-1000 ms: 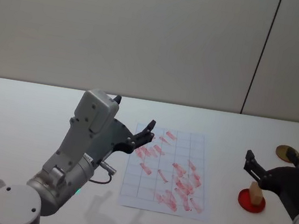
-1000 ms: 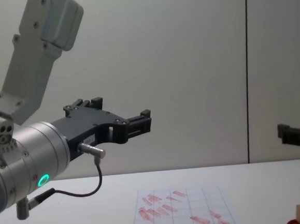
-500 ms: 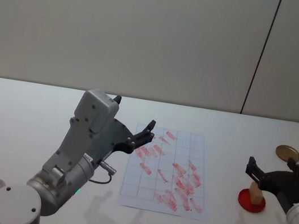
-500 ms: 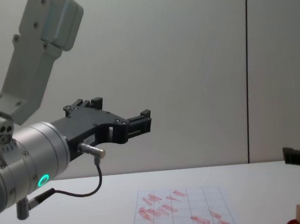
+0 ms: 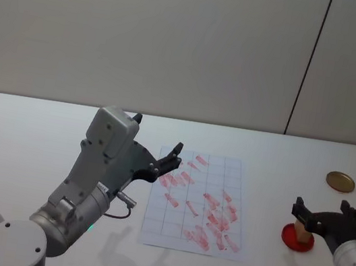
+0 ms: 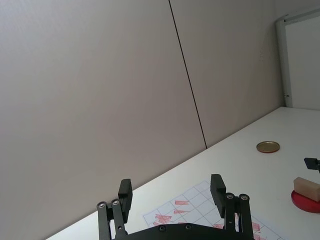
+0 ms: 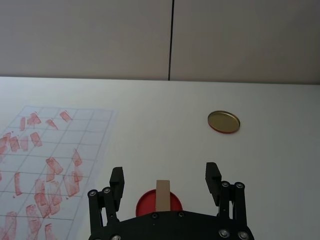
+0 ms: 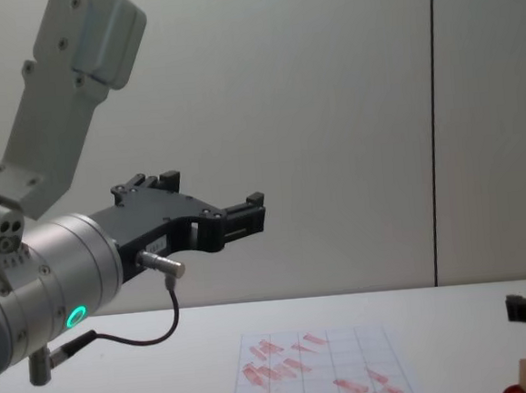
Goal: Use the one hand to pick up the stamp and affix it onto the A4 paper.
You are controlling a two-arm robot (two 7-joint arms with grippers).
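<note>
Step in hand: pre-grasp on the stamp (image 7: 162, 192), nothing picked up yet. The right gripper (image 7: 165, 172) hovers over the right side of the table (image 5: 25, 148), fingers spread wide and empty. In the right wrist view the stamp sits centred between the 2 fingers but lower, with a clear gap on each side. The stamp stands upright in the red dish (image 5: 298, 239), well apart from the A4 paper (image 5: 197, 201), which lies flat mid-table and is already covered in red marks. The gold disc (image 5: 340, 180) lies farther back on the table, out of the way. The left gripper (image 6: 171, 185) is parked raised at the paper's left edge, fingers also spread, holding nothing. Next move, as I read it: drop straight down until the fingers straddle the block, without touching the dish rim, then pinch its 2 side faces. After that, lift vertically so the dish does not drag along, carry the stamp left over a free grid cell and press it down flat. Alignment looks good; height is what remains.
</note>
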